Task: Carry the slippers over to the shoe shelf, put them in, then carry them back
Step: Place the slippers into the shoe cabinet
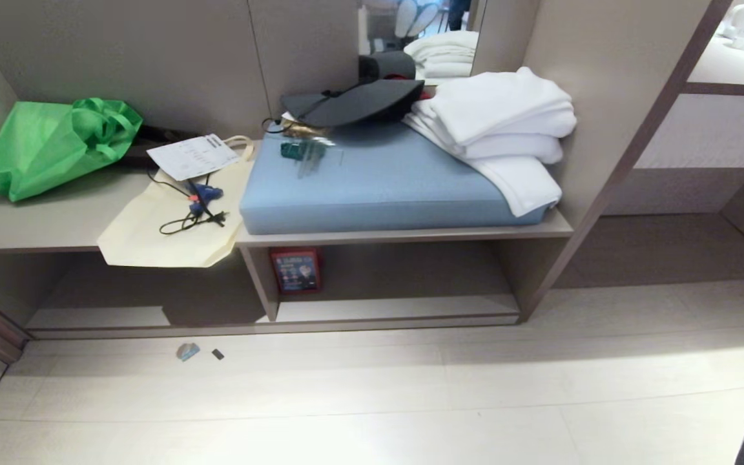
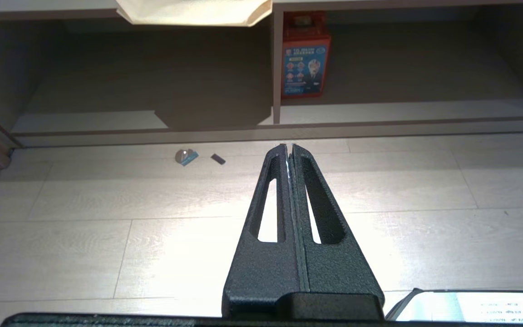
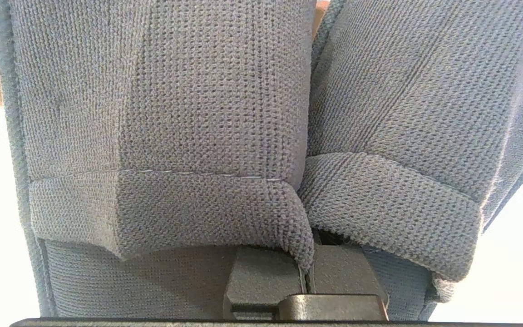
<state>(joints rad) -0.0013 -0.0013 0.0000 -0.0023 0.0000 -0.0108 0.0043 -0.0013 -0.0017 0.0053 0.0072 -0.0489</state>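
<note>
The two grey-blue knitted slippers (image 3: pixel 161 113) fill the right wrist view side by side, and my right gripper (image 3: pixel 308 272) is shut on their inner edges where they meet, its fingertips buried in the cloth. My left gripper (image 2: pixel 288 147) is shut on nothing and hangs over the pale floor, pointing at the shoe shelf (image 2: pixel 407 111). In the head view the shoe shelf (image 1: pixel 398 309) is the low cubby under the bench, with a pale base board and a divider. Neither arm shows in the head view.
On the bench lie a blue cushion (image 1: pixel 372 187), folded white towels (image 1: pixel 501 123), a black hat (image 1: pixel 352 100), a cream tote bag (image 1: pixel 165 219) and a green bag (image 1: pixel 55 145). A red-and-blue box (image 1: pixel 296 270) leans at the divider. Small scraps (image 1: pixel 188 351) lie on the floor.
</note>
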